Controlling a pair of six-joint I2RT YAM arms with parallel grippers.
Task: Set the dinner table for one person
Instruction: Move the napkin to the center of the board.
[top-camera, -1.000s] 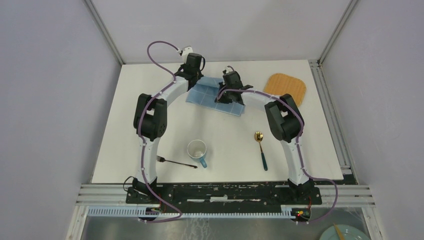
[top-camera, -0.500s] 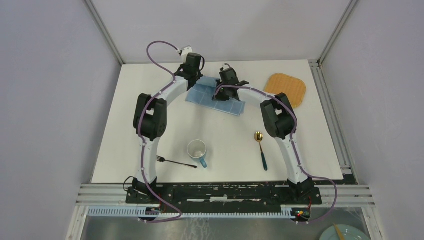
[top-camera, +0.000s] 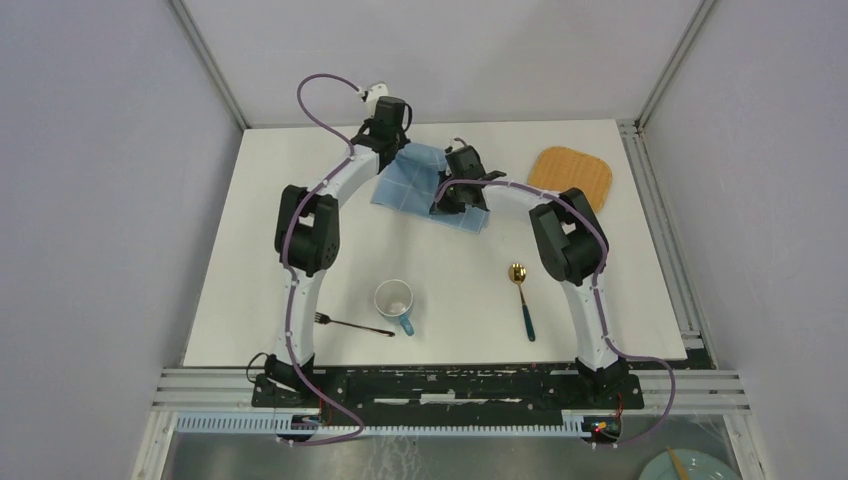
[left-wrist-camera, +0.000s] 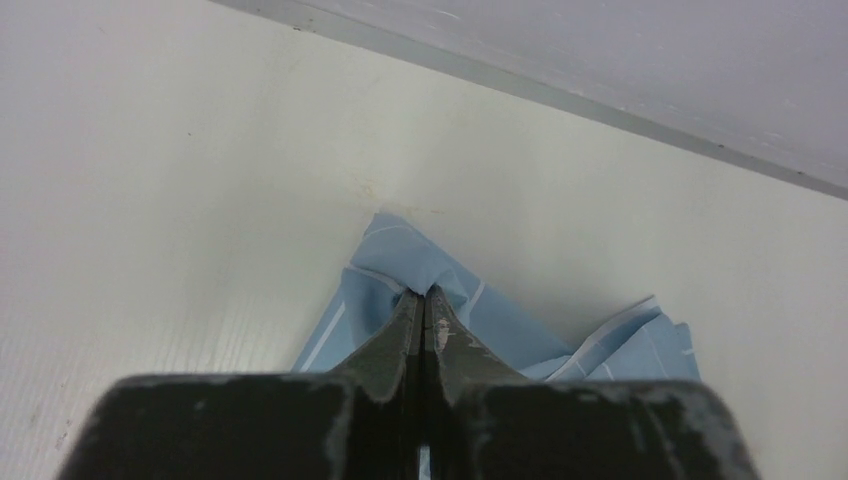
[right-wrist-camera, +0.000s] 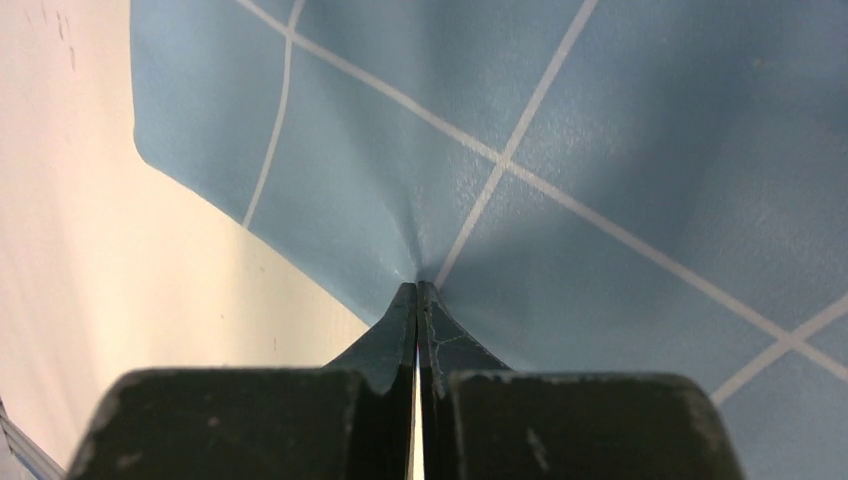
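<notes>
The white dinner table (top-camera: 258, 261) carries a blue checked cloth (top-camera: 410, 185) near its far edge. My left gripper (top-camera: 400, 152) is shut on a raised fold at the cloth's far corner; in the left wrist view the jaws (left-wrist-camera: 422, 293) pinch bunched blue fabric (left-wrist-camera: 520, 325) above the tabletop. My right gripper (top-camera: 450, 197) is shut on the cloth's right part; in the right wrist view the closed tips (right-wrist-camera: 416, 284) gather the cloth (right-wrist-camera: 600, 120) into a small pucker. A white cup with a blue handle (top-camera: 395, 300), a fork (top-camera: 350, 324) and a gold spoon with a teal handle (top-camera: 521, 300) lie near the front.
A tan woven mat (top-camera: 570, 178) lies at the table's far right corner. Grey walls close in the far edge and both sides. A pale green plate (top-camera: 690, 468) sits off the table, below the front rail at the right.
The left gripper has kept the cloth's far corner raised and shifted slightly toward the far edge, so the cloth bunches up there. The right gripper swung toward the far edge, then came back.
</notes>
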